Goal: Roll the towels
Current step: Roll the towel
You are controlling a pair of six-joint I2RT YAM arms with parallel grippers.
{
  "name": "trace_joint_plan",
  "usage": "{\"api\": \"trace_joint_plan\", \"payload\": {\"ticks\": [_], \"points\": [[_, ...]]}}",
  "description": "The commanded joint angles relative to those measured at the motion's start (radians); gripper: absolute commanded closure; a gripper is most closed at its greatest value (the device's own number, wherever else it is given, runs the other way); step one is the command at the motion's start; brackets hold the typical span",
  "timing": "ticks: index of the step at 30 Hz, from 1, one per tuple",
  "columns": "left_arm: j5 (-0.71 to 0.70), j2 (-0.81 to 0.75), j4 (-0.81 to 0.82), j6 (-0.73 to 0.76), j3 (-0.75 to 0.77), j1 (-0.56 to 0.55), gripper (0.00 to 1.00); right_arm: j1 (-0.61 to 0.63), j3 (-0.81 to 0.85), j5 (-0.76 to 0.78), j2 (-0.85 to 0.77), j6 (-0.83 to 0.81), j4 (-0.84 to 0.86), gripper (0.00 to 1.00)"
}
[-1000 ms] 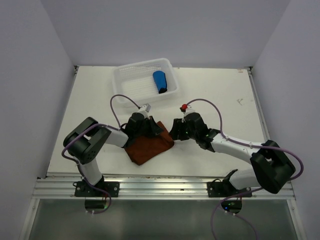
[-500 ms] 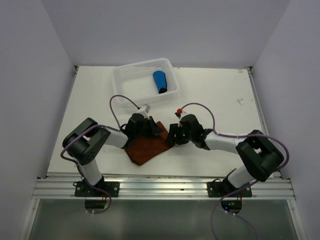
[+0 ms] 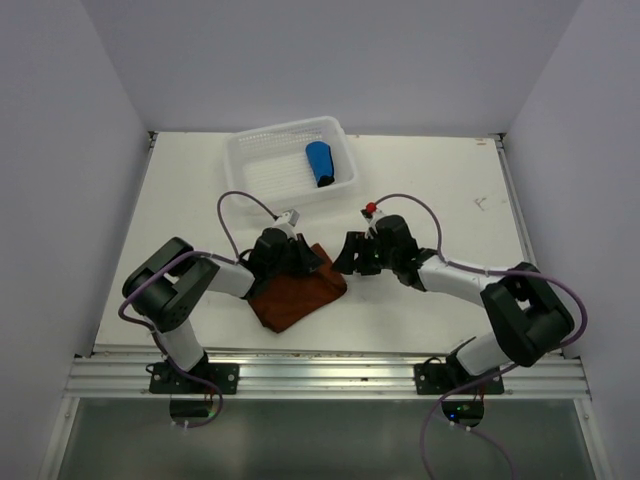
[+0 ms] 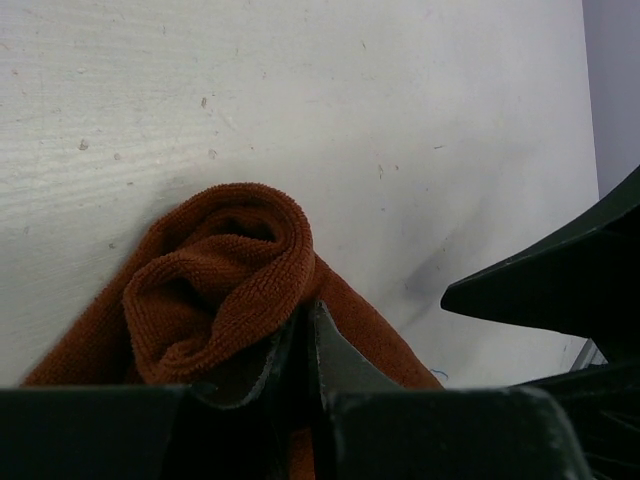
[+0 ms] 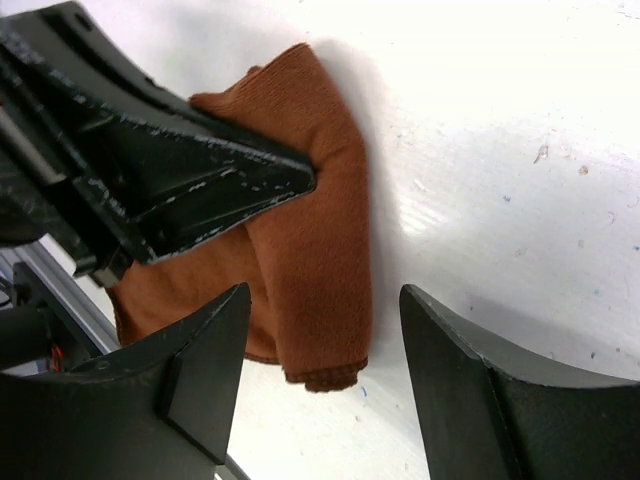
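Rolling the rust towel (image 3: 300, 298) is the step we are in, yes?

Yes. The blue towel (image 3: 320, 163) lies rolled in the basket (image 3: 240, 152) at the far side of the bench (image 3: 450, 190), so we judge that half done. The rust one lies on the bench just ahead of our left arm. Its far corner is curled into the start of a roll and the rest is flat.

What do our left fingers (image 4: 308, 345) have?

They are closed tight on that curled corner. In the left wrist view we see the cloth pinched between them, with no gap.

And our right fingers (image 5: 205, 350)?

Spread wide and holding nothing. They sit at the towel's right edge, just beside the left fingers. We cannot tell whether they touch the cloth.

So what does the next move call for?

We think the curl needs turning over itself toward the near edge. For that we want the right fingers to take the same curled edge beside the left ones, so both ends turn together. If only the left end turns, we expect a cone rather than an even roll. The two sets of fingers are very close, so we must mind they do not knock together.
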Motion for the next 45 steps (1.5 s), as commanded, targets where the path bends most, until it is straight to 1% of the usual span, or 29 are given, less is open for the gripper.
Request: {"api": "trace_joint_plan", "payload": {"ticks": [1,3,6,13,18,22,25,28,30,31,36,39,40,42,43,45], "points": [[-0.033,-0.014,-0.05,0.013,-0.023,-0.004,0.88,-0.022,0.038,-0.077,0.06,0.053,0.053,0.35],[-0.034,-0.019,-0.056,0.015,-0.021,-0.004,0.88,-0.024,0.039,-0.106,0.089,0.064,0.079,0.38],[-0.033,-0.021,-0.064,0.017,-0.017,-0.006,0.88,-0.025,0.033,-0.137,0.131,0.065,0.103,0.4],[-0.037,-0.025,-0.079,0.024,-0.011,-0.006,0.88,-0.024,-0.016,-0.145,0.161,0.041,0.117,0.41],[-0.042,-0.04,-0.095,0.027,-0.006,-0.006,0.88,-0.024,-0.074,-0.122,0.192,0.002,0.126,0.48],[-0.043,-0.042,-0.108,0.029,0.002,-0.006,0.88,-0.024,-0.094,-0.12,0.217,-0.013,0.145,0.54],[-0.049,-0.04,-0.122,0.029,0.014,-0.004,0.88,-0.019,-0.096,-0.114,0.204,-0.031,0.134,0.57],[-0.057,-0.037,-0.14,0.03,0.031,-0.001,0.88,0.001,-0.09,-0.082,0.191,-0.07,0.099,0.61],[-0.06,-0.036,-0.15,0.032,0.052,0.0,0.88,0.014,-0.096,-0.07,0.187,-0.073,0.094,0.65],[-0.062,-0.036,-0.166,0.033,0.061,0.006,0.88,0.021,-0.099,-0.063,0.181,-0.082,0.093,0.67],[-0.074,-0.039,-0.231,0.047,0.13,0.028,0.88,0.07,-0.126,0.009,0.158,-0.105,0.082,0.74],[-0.08,-0.037,-0.265,0.047,0.169,0.052,0.88,0.1,-0.143,0.071,0.129,-0.111,0.083,0.81],[-0.083,-0.034,-0.272,0.046,0.178,0.062,0.88,0.108,-0.143,0.087,0.12,-0.113,0.08,0.84],[-0.082,-0.034,-0.285,0.044,0.203,0.071,0.88,0.126,-0.142,0.116,0.103,-0.117,0.074,0.87],[-0.08,-0.034,-0.285,0.043,0.209,0.08,0.88,0.133,-0.14,0.137,0.1,-0.119,0.07,0.91],[-0.074,-0.034,-0.288,0.04,0.226,0.086,0.88,0.146,-0.134,0.162,0.088,-0.117,0.063,0.94]]}}
